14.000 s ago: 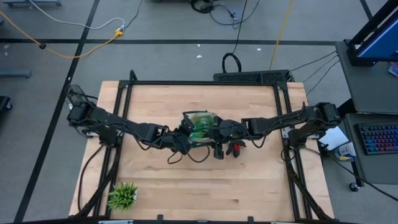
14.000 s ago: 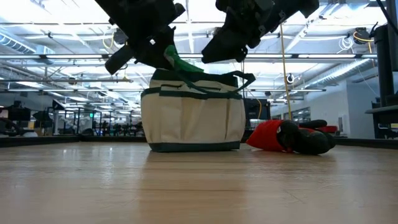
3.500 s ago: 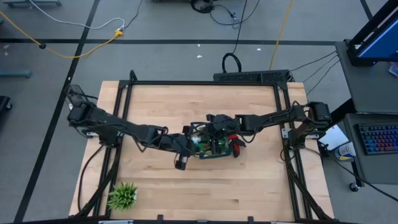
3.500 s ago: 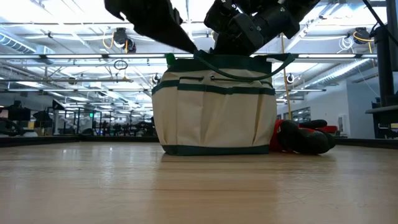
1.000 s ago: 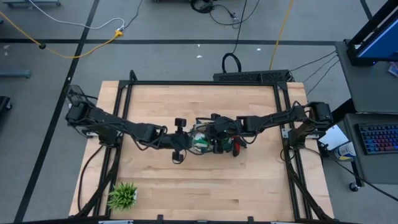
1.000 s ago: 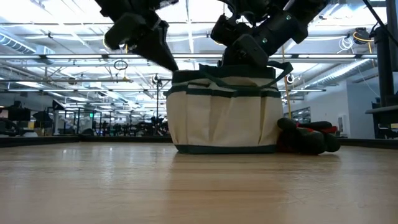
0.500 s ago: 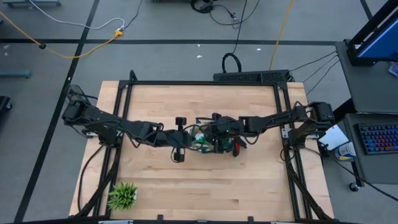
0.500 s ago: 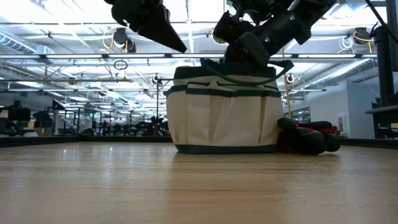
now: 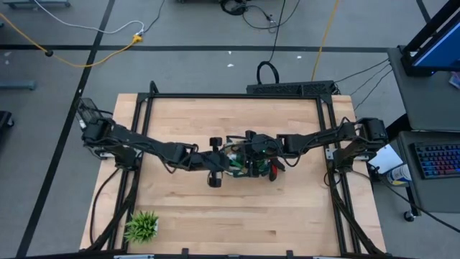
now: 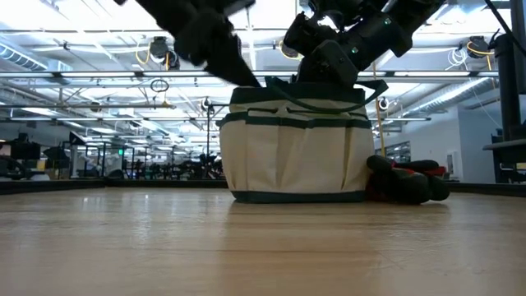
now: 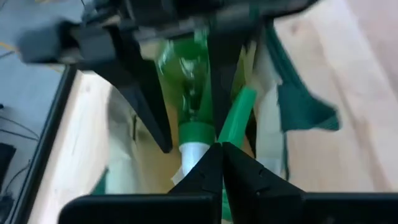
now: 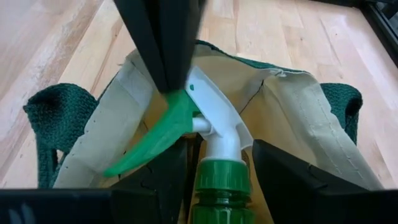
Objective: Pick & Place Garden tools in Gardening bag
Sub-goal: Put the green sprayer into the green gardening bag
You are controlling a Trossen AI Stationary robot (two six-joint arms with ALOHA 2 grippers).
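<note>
- Both grippers meet over the bag (image 10: 297,148), which stands mid-desk (image 9: 180,216).
- Left gripper (image 12: 163,62) has its fingers pressed together, tips touching the trigger of the spray bottle (image 12: 217,162) at the bag's mouth; its arm reaches in low from the left.
- Right gripper (image 11: 186,99) has its fingers spread either side of the bottle's body; whether they press on it I cannot tell.
- Gloves (image 10: 407,181) lie against the bag's right side.

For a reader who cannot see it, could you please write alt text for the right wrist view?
A green spray bottle stands between the right gripper's open fingers inside the cream gardening bag. The left gripper, shut, touches its trigger.
</note>
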